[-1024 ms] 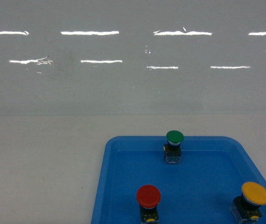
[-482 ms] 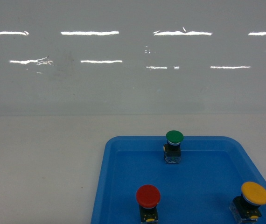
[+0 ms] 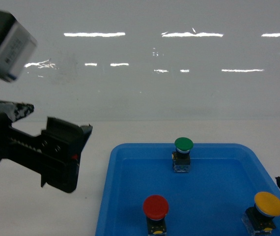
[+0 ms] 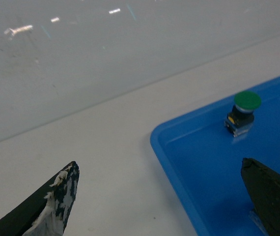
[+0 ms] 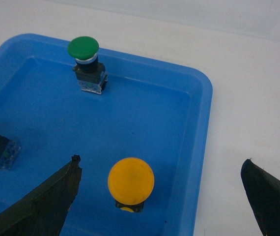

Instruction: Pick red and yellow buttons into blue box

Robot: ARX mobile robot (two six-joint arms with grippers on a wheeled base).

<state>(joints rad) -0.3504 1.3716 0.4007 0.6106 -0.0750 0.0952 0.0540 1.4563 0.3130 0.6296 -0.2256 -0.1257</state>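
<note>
Yellow button (image 5: 130, 183) upright at tray's (image 5: 199, 147) near right corner, between and just ahead of right gripper's (image 5: 159, 206) spread fingers, so nearer that arm. Red button (image 3: 155, 211) at near left, below-right of left gripper (image 4: 164, 196), fingers also apart. Blue box unseen

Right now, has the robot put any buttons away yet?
Not yet. The red button and the yellow button both stand in the shallow blue tray, beside the green button. No big blue box is in view. The right pincer hangs open over the yellow one; the left pincer is open, holding nothing. Both pickups remain.
</note>
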